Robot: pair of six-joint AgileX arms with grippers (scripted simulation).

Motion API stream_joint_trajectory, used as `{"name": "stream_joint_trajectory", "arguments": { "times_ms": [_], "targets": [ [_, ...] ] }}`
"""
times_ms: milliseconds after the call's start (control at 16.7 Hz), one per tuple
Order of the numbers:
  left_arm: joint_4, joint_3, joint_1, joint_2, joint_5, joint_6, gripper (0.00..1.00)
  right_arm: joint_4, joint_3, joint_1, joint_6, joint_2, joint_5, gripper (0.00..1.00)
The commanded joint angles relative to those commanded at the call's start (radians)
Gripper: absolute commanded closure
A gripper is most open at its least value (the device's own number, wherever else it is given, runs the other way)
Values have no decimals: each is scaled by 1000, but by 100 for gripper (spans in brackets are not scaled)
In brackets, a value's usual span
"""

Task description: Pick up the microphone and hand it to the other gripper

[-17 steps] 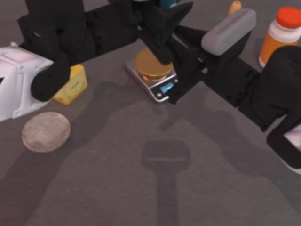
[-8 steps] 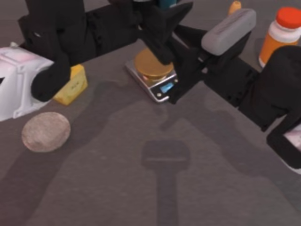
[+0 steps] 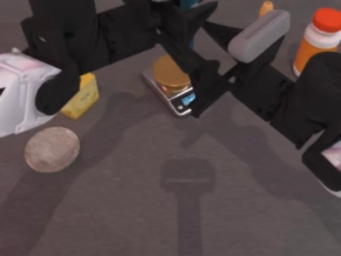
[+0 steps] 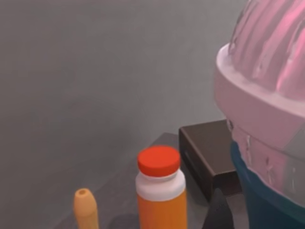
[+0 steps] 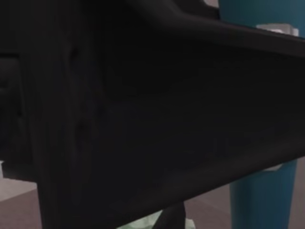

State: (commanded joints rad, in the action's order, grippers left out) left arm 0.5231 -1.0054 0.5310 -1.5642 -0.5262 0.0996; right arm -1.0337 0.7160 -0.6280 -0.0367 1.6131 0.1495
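Microphone sits high at the far middle of the table scene. From above only a sliver of its teal handle shows, at the top edge, with black gripper parts crowding it. In the left wrist view its round pale mesh head fills one side of the picture, with the teal handle starting just under it. The right wrist view is mostly dark, blocked by a black finger close to the lens. The teal handle stands upright behind that finger.

The left gripper reaches in from the left side and is pinched on the microphone's handle, holding it up off the table; the contact itself is largely hidden. The right gripper comes in from the right with its grey block uppermost. Its two long fingers are spread wide, one toward the microphone and the other slanting down past a small scale that carries a gold disc.

An orange bottle with a red cap stands at the far right. A yellow box and a flat round pad lie on the left.
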Motion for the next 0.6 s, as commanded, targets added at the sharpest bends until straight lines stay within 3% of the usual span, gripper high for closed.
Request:
{"name": "stream_joint_trajectory", "arguments": {
  "times_ms": [120, 600],
  "targets": [
    [0, 0, 0, 0, 0, 0, 100, 0, 0, 0, 0, 0, 0, 0],
    [-1, -4, 0, 4, 4, 3, 100, 0, -3, 3, 2, 6, -3, 0]
  ]
}}
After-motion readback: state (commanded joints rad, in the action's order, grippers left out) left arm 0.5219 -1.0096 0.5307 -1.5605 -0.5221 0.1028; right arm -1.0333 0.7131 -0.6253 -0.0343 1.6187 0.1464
